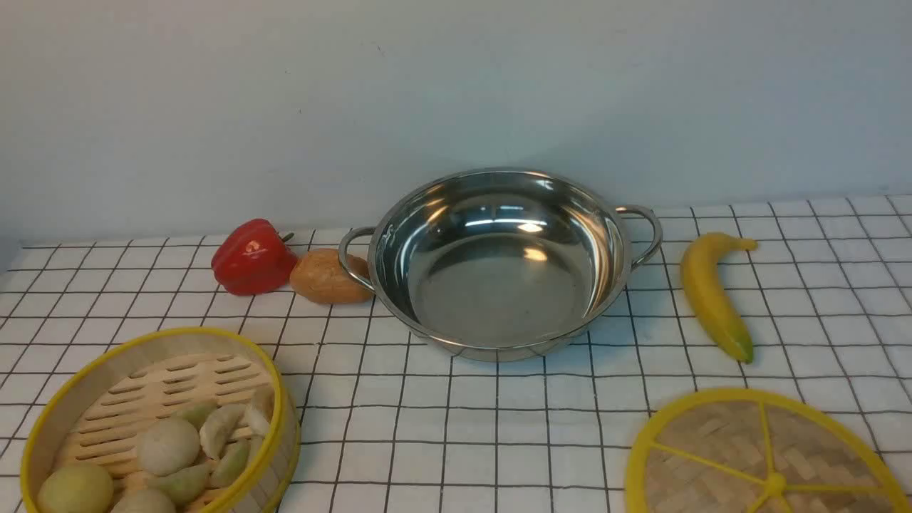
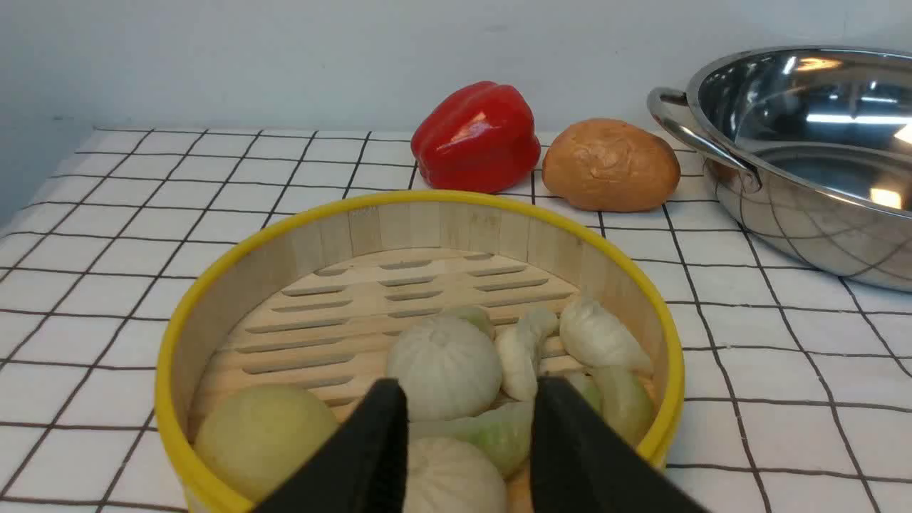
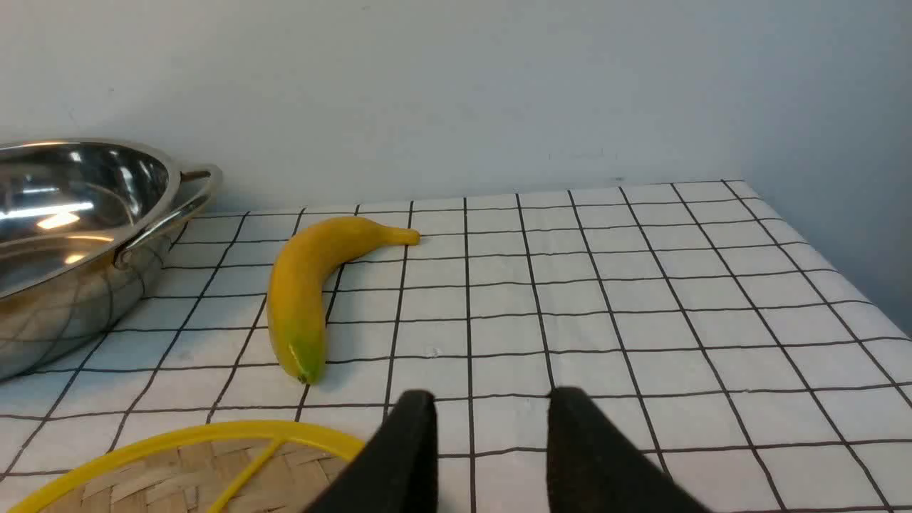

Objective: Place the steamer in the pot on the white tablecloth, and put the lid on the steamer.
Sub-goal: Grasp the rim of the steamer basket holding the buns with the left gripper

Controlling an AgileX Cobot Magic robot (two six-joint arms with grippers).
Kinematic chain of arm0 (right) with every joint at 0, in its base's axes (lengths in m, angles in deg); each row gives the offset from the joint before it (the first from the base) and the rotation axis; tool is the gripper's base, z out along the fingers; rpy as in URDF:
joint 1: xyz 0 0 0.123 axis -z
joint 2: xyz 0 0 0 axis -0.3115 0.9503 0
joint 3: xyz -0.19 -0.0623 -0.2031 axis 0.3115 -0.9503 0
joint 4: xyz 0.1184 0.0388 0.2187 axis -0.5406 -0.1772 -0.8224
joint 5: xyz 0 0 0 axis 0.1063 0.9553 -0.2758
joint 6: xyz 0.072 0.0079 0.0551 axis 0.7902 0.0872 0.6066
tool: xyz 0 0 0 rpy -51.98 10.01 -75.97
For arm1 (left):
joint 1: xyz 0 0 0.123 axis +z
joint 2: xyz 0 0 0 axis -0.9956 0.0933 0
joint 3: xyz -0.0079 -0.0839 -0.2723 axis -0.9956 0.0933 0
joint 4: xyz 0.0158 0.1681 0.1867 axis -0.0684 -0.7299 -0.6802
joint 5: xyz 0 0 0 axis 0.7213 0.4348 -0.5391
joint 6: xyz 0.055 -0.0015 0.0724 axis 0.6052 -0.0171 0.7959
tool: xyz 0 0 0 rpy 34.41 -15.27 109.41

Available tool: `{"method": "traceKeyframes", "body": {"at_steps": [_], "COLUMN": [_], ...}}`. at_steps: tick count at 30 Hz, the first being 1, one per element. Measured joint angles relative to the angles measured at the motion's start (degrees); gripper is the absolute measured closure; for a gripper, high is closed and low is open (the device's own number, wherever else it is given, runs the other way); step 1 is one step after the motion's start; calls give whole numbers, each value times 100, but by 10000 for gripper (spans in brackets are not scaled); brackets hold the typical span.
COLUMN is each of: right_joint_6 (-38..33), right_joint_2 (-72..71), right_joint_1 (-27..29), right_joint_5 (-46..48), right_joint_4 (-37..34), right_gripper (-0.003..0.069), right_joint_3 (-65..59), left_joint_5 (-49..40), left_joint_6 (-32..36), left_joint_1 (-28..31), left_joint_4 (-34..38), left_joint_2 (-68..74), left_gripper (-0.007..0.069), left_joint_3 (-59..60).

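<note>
The steamer [image 1: 125,370], a yellow-rimmed bamboo basket with several buns and dumplings in it, sits at the front left of the white tablecloth [image 1: 456,420]. The empty shiny pot [image 1: 499,278] stands at the back centre. The lid [image 1: 719,449], a woven disc with yellow spokes, lies at the front right. Neither gripper shows in the front view. In the left wrist view my left gripper [image 2: 467,392] is open and empty, over the near part of the steamer [image 2: 399,285]. In the right wrist view my right gripper [image 3: 488,402] is open and empty above the cloth, beside the lid [image 3: 178,470].
A red pepper [image 1: 251,256] and a brown bread roll [image 1: 328,276] lie just left of the pot, the roll against its left handle. A banana [image 1: 709,292] lies right of the pot, behind the lid. A grey wall stands behind the table.
</note>
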Motion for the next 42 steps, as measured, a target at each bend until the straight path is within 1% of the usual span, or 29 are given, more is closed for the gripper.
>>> {"method": "traceKeyframes", "body": {"at_steps": [31,33,35,41,42], "right_joint_6": [0,0,0,0,0], "right_joint_2": [0,0,0,0,0], "right_joint_1": [0,0,0,0,0], "right_joint_5": [0,0,0,0,0], "right_joint_4": [0,0,0,0,0], "right_gripper": [419,419,419,419,419], "right_joint_3": [0,0,0,0,0], "left_joint_5": [78,187,438,1629,1927], "left_joint_6": [-2,-41,-110,-304,-517], "left_joint_1": [0,0,0,0,0], "left_joint_4": [17,135,412,989,1203], "left_joint_2": [0,0,0,0,0], "left_gripper": [382,382,382,382,382], "left_joint_3": [0,0,0,0,0]}}
